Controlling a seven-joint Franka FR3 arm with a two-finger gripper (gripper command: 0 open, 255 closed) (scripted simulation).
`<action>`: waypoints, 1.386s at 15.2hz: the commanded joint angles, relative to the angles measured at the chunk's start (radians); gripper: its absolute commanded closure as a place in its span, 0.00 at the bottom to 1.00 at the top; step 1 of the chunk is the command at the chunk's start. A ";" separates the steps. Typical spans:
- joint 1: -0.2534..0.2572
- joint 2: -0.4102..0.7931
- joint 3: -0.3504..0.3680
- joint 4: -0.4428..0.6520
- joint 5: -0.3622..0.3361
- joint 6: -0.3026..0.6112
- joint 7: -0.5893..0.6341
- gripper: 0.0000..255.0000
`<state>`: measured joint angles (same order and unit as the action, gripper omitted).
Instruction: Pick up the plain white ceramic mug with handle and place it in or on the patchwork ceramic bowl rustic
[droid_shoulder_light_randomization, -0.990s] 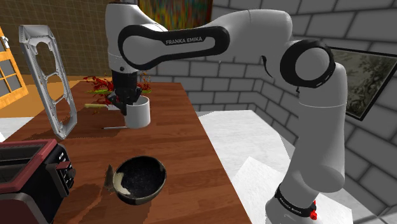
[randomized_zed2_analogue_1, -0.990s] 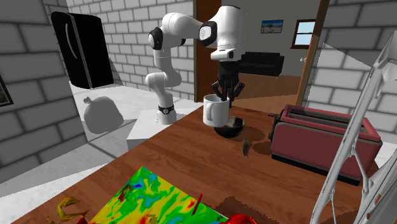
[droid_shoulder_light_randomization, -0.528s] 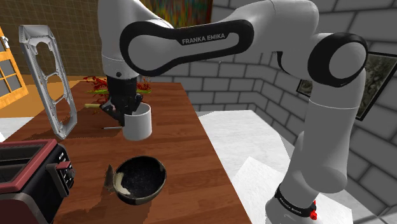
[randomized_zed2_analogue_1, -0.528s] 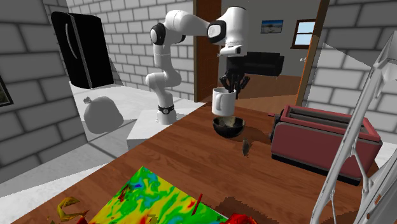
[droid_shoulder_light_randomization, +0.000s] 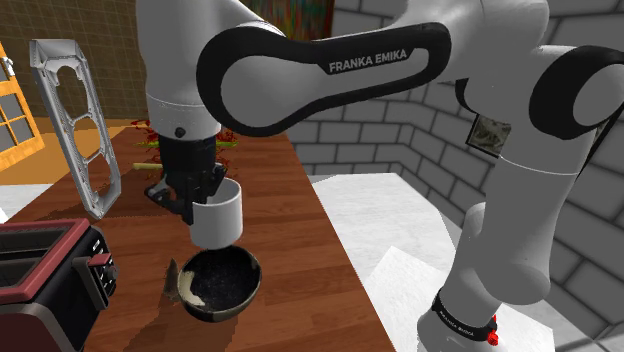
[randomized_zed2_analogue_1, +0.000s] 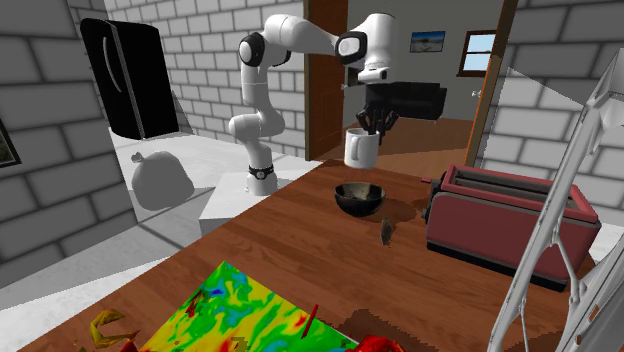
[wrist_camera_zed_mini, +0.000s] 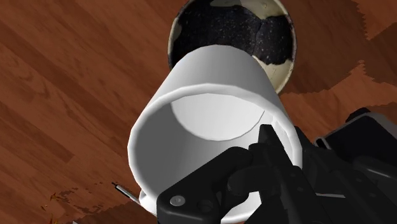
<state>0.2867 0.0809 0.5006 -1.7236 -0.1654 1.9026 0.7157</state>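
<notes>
Wrist view: gripper (wrist_camera_zed_mini: 284, 151) clamps white mug (wrist_camera_zed_mini: 213, 79) rim, abv dark bowl (wrist_camera_zed_mini: 219, 30).

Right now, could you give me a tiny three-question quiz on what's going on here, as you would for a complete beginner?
1. True or false: the white mug is standing on the wooden table.
2. Which thing lies just beneath the mug? A) red toaster B) dark patchwork bowl C) black fridge
3. Fill in: the jaws are shut on the mug's ____, with one finger inside it and one outside.

Key: 1 false, it is held in the air. 2 B. 3 rim.
</notes>
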 joint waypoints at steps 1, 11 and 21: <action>0.002 -0.002 0.002 -0.024 -0.001 0.021 0.009 1.00; 0.002 0.017 -0.001 -0.137 -0.020 0.149 0.032 1.00; 0.003 0.037 -0.004 -0.187 -0.038 0.215 0.050 1.00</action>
<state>0.2897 0.1178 0.4970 -1.9102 -0.2030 2.1166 0.7653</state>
